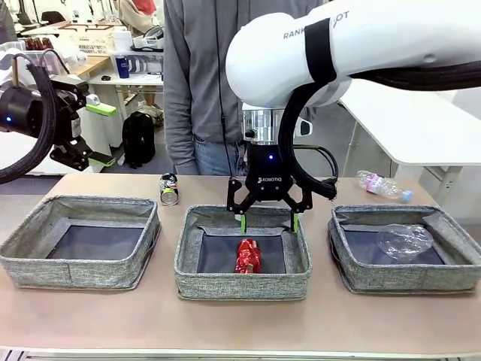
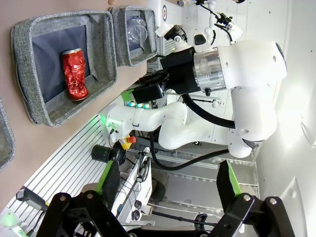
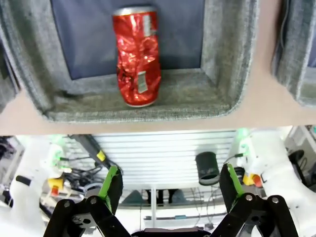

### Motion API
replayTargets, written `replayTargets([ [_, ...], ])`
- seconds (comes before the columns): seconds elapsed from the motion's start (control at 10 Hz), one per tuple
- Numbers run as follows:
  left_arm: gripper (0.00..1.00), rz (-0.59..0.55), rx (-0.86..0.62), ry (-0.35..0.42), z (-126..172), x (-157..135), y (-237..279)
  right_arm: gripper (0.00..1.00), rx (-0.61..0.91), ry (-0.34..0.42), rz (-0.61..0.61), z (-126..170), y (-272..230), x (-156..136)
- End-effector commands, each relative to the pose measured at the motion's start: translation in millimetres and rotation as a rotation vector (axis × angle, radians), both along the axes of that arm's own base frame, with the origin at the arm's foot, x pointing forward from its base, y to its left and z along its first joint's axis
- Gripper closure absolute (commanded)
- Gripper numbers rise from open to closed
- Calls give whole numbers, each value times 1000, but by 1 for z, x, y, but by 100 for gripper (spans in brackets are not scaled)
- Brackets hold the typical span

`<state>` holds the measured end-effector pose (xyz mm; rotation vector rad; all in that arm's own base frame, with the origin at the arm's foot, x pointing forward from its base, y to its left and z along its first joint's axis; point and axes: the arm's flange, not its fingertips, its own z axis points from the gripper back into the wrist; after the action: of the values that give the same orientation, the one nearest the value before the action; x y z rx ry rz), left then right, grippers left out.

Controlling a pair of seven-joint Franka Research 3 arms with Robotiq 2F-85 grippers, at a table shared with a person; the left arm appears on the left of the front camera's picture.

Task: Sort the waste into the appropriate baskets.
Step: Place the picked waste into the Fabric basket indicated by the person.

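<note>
Nearest, along the front of the tan table (image 1: 225, 323), three grey fabric baskets sit in a row. The left basket (image 1: 75, 272) shows only its dark bottom. The middle basket (image 1: 240, 286) holds the crushed red drink can (image 1: 247, 256), lying loose on the bottom with its long axis running near to far. The right basket (image 1: 406, 277) holds a flattened clear bottle (image 1: 406, 241). Well above the near side of the middle basket hangs the right gripper (image 1: 268, 220), pointing straight down, its green-padded fingers spread wide and empty, clear of the red can below. Behind the baskets, two pieces wait on the bare table. A dark multicoloured can (image 1: 169, 189) appears to lie on its side with one end toward the camera, just beyond the gap between the left and middle baskets. A second clear bottle (image 1: 382, 184) lies lengthwise behind the right basket. The dark can is probably the next pick; it sits to the left of the right gripper and farther back, nearer to it than to the left gripper (image 1: 103, 135). That one is held high at the left edge, turned sideways, its fingers apart and empty. A person (image 1: 199, 90) stands at the far side.
</note>
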<state>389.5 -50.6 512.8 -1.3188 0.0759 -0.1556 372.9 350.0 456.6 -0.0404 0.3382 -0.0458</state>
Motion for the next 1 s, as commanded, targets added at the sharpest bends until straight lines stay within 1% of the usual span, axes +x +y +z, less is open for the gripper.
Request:
replayTargets([
  [0.0,0,-4,5,7,3,-2,0,0,94,-2,-11,7,-13,-5],
  [0.1,0,-4,5,7,3,-2,0,0,178,2,-18,26,-24,-4],
  [0.2,0,-4,5,7,3,-2,0,0,232,17,-35,46,-38,-5],
  [0.3,0,-4,5,7,3,-2,0,0,293,56,-33,68,-56,-7],
  [0.4,0,-4,5,7,3,-2,0,0,396,118,-51,89,-75,-12],
  [0.5,0,-4,5,7,3,-2,0,0,577,159,-20,110,-100,-20],
  [0.6,0,-4,5,7,3,-2,0,0,762,178,-8,122,-125,-24],
  [0.7,0,-4,5,7,3,-2,0,0,933,180,-54,126,-150,-28],
  [0.8,0,-4,5,7,3,-2,0,0,1118,122,-139,124,-174,-31],
  [0.9,0,-4,5,7,3,-2,0,0,1277,41,-232,117,-194,-36],
])
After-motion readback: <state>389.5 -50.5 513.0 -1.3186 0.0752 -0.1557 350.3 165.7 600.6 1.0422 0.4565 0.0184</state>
